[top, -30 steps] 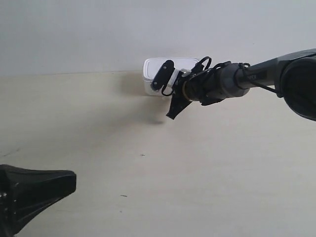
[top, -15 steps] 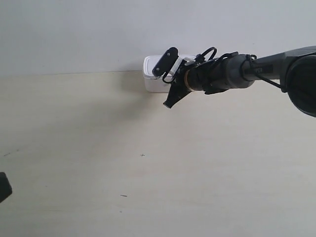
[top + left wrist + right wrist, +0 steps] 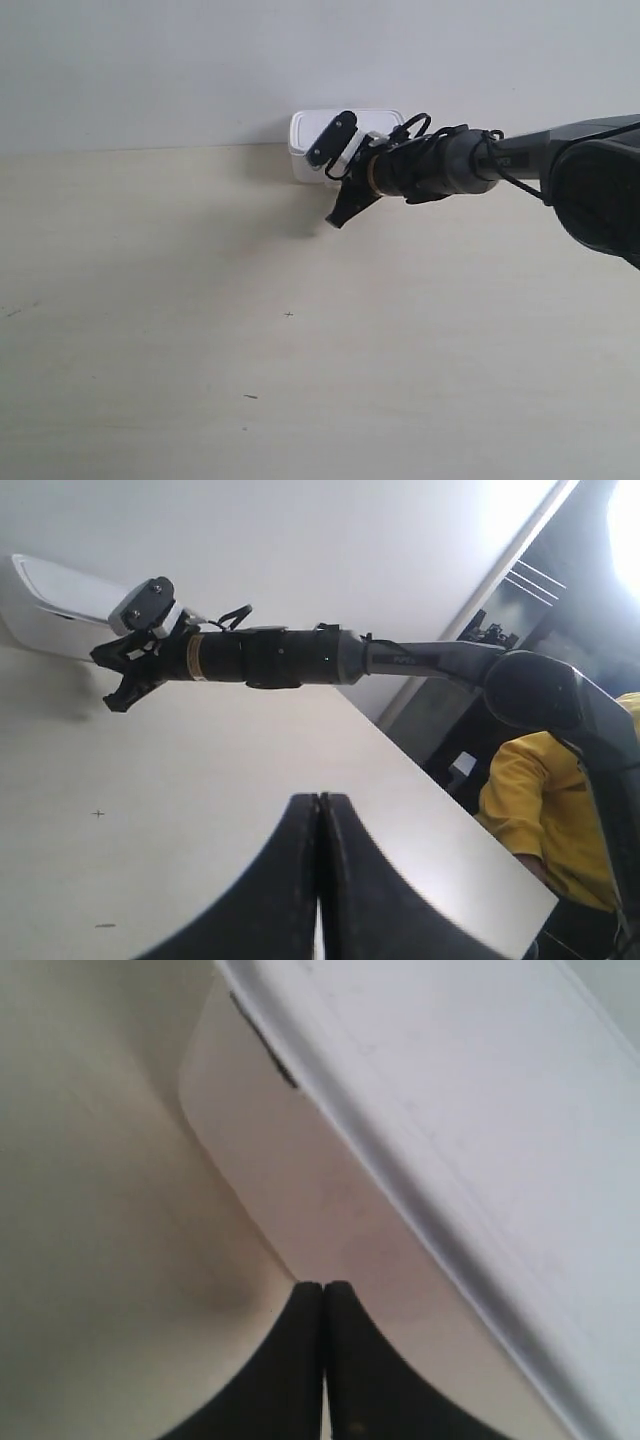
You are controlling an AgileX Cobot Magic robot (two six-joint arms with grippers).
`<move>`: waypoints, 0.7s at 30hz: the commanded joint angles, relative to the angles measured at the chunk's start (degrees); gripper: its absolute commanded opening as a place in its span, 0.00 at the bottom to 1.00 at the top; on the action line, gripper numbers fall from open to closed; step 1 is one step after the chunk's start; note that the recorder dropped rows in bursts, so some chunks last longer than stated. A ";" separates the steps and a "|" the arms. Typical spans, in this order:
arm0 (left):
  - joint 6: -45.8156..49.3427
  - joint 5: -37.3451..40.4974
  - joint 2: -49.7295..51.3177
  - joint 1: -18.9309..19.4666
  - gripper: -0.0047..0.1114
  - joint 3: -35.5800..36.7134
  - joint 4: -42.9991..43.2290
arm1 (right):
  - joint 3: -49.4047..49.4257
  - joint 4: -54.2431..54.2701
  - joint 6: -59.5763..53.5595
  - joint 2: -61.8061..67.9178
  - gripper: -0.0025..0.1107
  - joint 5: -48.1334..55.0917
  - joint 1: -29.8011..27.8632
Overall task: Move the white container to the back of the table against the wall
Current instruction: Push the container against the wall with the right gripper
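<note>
Pale wall (image 3: 150, 70) behind table (image 3: 200, 300). White container (image 3: 300, 160) just ahead of my right gripper (image 3: 322, 1288), fingers pressed together, tip at its side. Box close to wall, not yet against it. Left gripper (image 3: 320, 825) pressed together, empty, well apart. Judged: placement not done, last bit of pushing left.

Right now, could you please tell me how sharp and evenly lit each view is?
Exterior view: sharp and evenly lit, with a soft shadow on the table beside the container. Left wrist view: sharp, though bright glare washes out one patch. Right wrist view: the container is so close that it looks blurred.
</note>
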 commanded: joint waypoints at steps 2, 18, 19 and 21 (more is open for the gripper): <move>-0.23 0.45 -0.20 -0.13 0.04 1.42 1.27 | -2.46 0.11 1.88 0.63 0.02 1.35 -0.27; -0.23 0.45 -0.20 -0.13 0.04 2.04 1.32 | -4.31 1.30 2.27 1.47 0.02 4.90 -0.27; -0.23 0.45 -0.20 -0.13 0.04 2.04 1.32 | -4.67 1.45 2.27 1.58 0.02 4.99 -0.27; -0.23 0.45 -0.20 -0.13 0.04 2.04 1.32 | -5.61 1.56 2.27 2.30 0.02 5.14 -0.27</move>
